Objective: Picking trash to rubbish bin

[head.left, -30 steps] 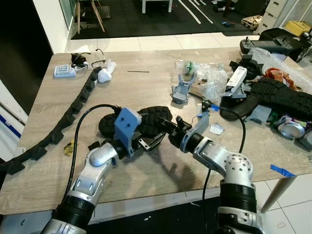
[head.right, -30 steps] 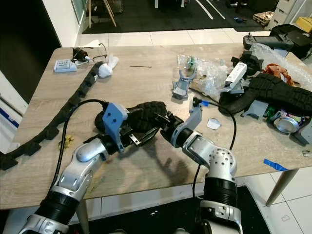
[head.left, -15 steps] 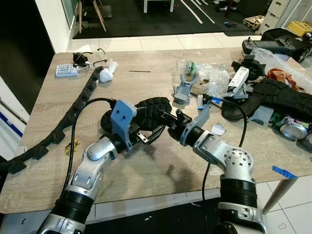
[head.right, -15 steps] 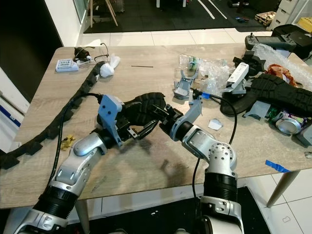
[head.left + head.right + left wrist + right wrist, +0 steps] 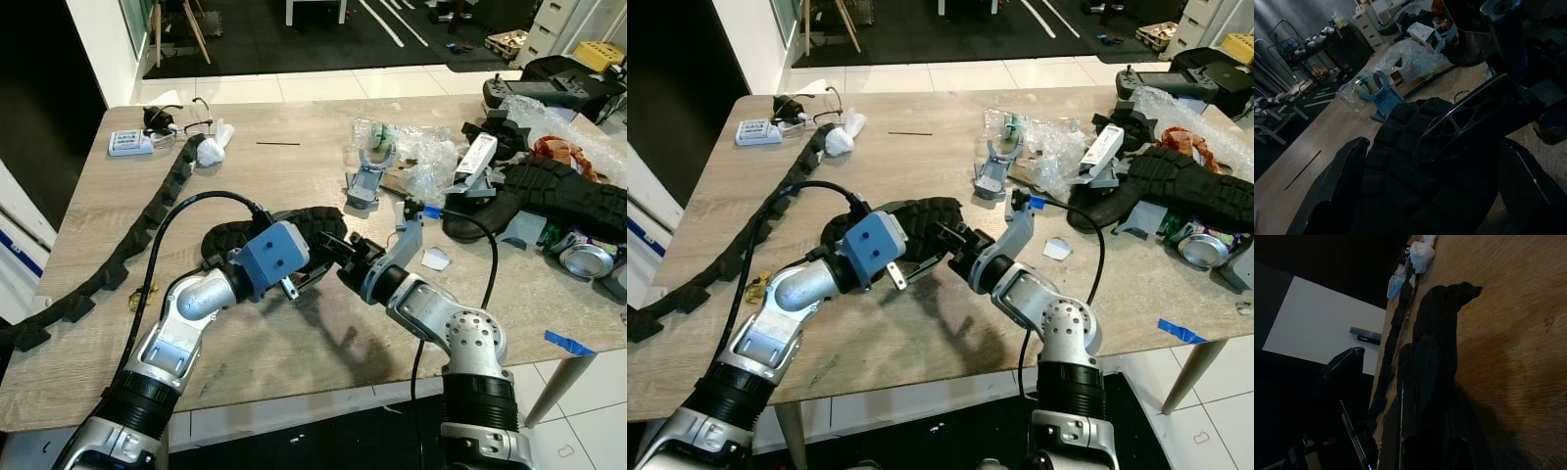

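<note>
Black fingers of the left gripper spread apart around the near end of the rubber tread, which the right gripper holds up above the table. Right gripper meets it from the other side; fingers look clamped on the tread's edge, one finger crossing the left wrist view. Wooden table. Foam strip runs along the robot's left. Plastic wrap, a larger tread and can clutter the right.
</note>
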